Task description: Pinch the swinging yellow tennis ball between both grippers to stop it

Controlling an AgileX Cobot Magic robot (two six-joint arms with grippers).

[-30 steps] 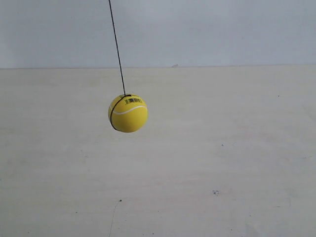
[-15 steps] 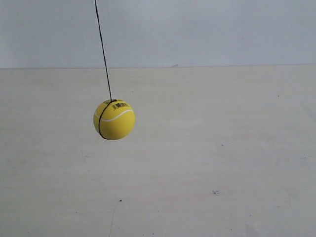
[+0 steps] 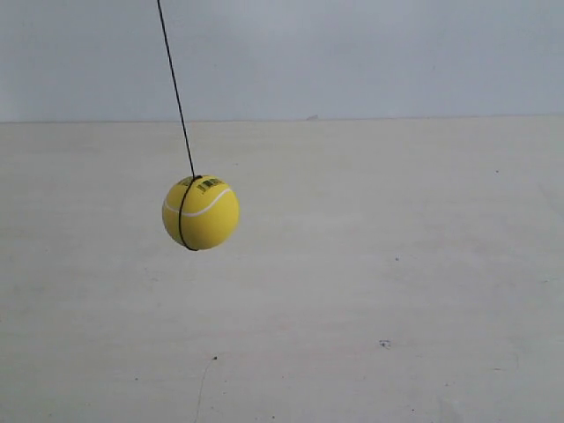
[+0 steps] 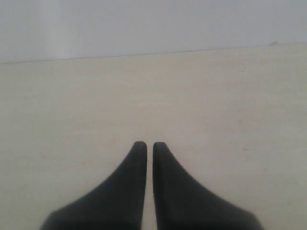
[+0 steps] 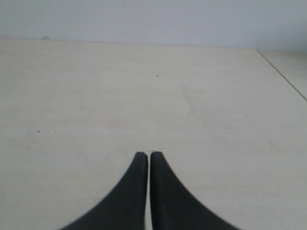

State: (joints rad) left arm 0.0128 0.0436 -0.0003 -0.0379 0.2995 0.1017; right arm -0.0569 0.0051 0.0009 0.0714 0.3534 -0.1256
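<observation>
**Pale worktop (image 3: 397, 308), yellow tennis ball (image 3: 201, 213) hanging**

Ball hangs on a dark string (image 3: 174, 88) above the worktop, left of centre in the exterior view. Its black print (image 3: 208, 183) is too blurred to read. On the left tool (image 4: 145, 143) and the right tool (image 5: 145, 153), jaws stand nearly together, gripping nothing.

String (image 3: 175, 88) cut off by the exterior view's top edge. Print on yellow tennis ball (image 3: 201, 213) too small to read. Left gripper (image 4: 145, 143) and right gripper (image 5: 145, 154) cropped by wrist-view edges behind the jaws.
</observation>
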